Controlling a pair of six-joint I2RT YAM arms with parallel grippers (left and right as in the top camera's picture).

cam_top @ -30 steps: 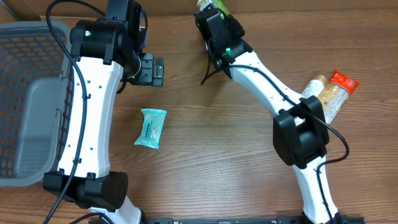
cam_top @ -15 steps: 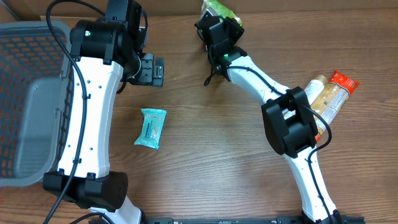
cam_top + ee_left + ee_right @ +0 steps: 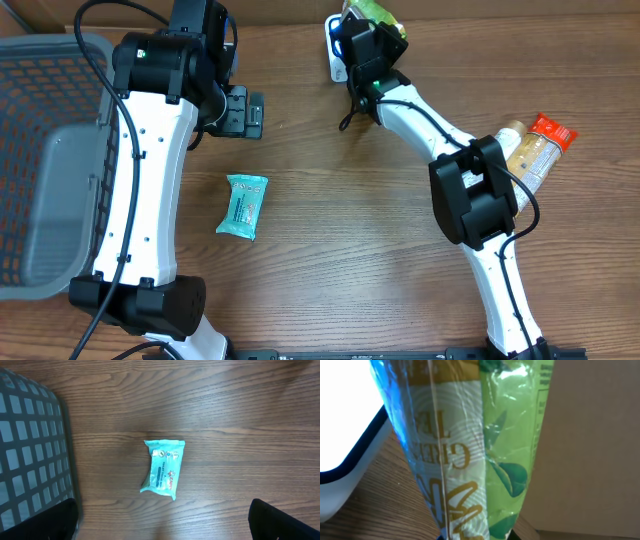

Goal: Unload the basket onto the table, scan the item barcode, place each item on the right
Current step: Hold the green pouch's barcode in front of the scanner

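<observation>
My right gripper [image 3: 475, 536] is shut on the item, a green and white tea packet [image 3: 470, 450], which hangs upright and fills the right wrist view. Overhead, the packet [image 3: 374, 12] is at the table's far edge, just right of a glowing white scanner [image 3: 335, 45]. The scanner's bright face [image 3: 342, 415] is at the left of the wrist view, and blue light falls on the packet's left edge. No barcode shows. My left gripper [image 3: 162, 527] is open above a teal wipes packet [image 3: 163, 466] that lies flat on the table.
A grey mesh basket [image 3: 40, 150] stands at the left edge. One bottle and an orange packet [image 3: 530, 148] lie at the right. Brown cardboard [image 3: 590, 435] stands behind the tea packet. The wipes packet [image 3: 242, 205] lies mid-table.
My right arm has swung the tea packet to the right along the back edge, uncovering the white scanner. The left arm and the wipes packet have not moved.
</observation>
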